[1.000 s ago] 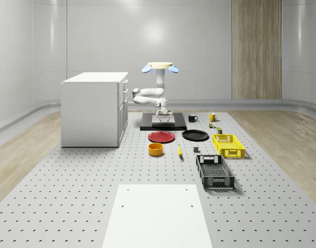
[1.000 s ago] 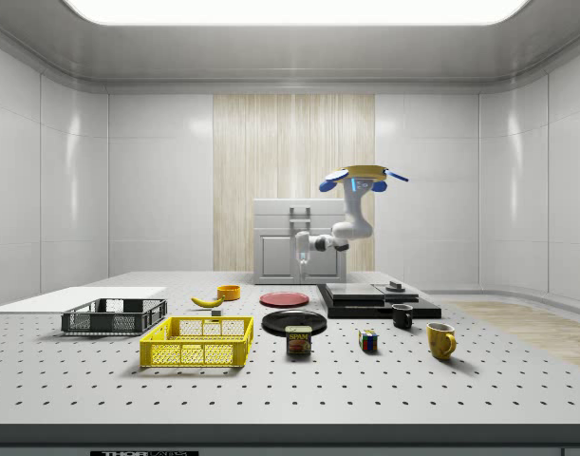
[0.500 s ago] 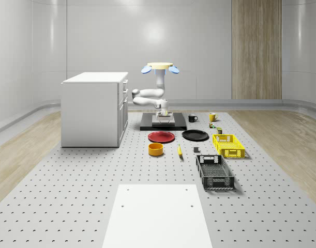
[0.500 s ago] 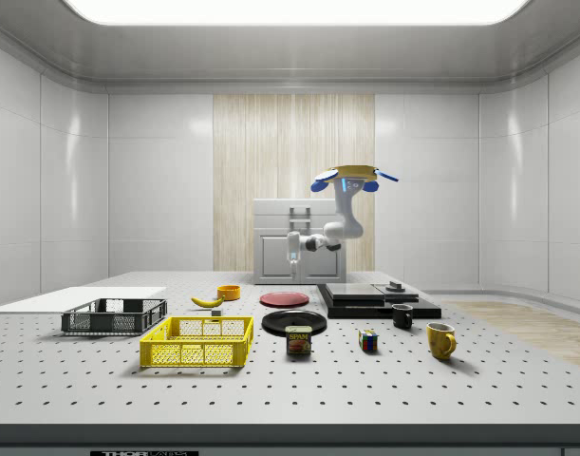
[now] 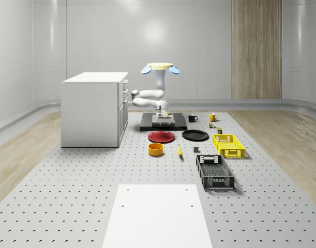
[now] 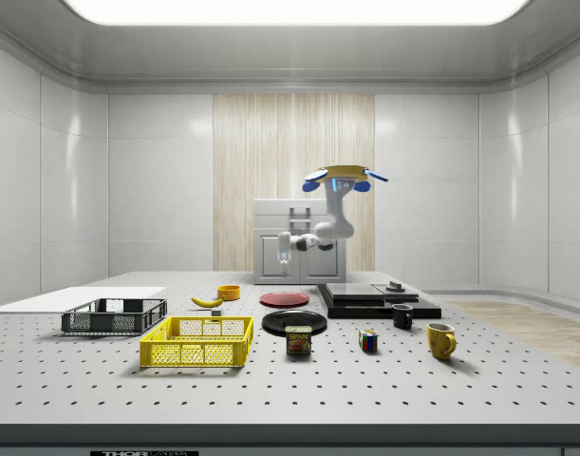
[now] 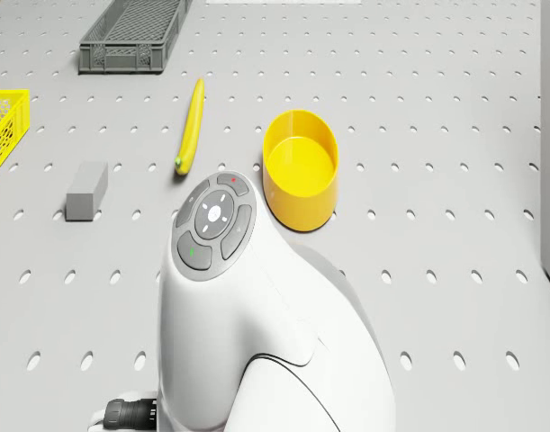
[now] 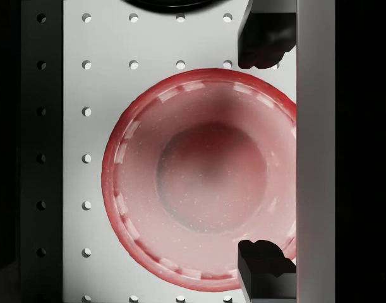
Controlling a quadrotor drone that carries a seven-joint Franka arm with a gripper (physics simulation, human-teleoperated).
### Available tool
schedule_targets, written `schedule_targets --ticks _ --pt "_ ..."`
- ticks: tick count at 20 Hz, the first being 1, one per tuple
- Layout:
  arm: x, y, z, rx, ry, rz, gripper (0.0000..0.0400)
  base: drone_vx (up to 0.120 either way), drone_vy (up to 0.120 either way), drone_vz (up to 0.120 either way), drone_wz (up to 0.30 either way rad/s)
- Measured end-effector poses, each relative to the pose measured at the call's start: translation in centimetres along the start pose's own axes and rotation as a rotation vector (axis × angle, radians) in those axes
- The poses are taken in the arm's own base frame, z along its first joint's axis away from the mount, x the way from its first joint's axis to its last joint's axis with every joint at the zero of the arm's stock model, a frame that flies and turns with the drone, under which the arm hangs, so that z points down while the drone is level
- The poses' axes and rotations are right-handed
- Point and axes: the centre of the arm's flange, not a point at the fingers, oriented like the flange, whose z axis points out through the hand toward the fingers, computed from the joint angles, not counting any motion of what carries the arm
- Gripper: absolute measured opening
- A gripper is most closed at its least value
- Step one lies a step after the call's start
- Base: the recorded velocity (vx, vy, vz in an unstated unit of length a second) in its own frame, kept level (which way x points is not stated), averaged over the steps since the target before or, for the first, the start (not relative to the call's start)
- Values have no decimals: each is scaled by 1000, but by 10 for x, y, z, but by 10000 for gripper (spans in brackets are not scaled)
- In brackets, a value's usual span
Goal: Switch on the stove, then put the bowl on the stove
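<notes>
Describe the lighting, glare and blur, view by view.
Side view: a bright ceiling panel washes out white. Whole-scene view: a soft glare patch on the back wall. Wrist view: the red plate looks soft and hazy, flanked by dark margins.

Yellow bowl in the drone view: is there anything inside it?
No, the yellow bowl shows a bare yellow floor, with the banana lying apart beside it.

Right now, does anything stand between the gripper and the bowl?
Nothing visible does. The drone hovers over the stove's edge; the open gripper hangs above the red plate, which lies flat, and the yellow bowl stands free just beyond it.
</notes>
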Motion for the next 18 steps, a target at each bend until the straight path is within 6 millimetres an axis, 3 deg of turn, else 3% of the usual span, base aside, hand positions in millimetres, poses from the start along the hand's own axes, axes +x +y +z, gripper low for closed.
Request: schedule_targets --ticks 18 --pt "0 0 0 0 0 0 400 120 0 0 0"
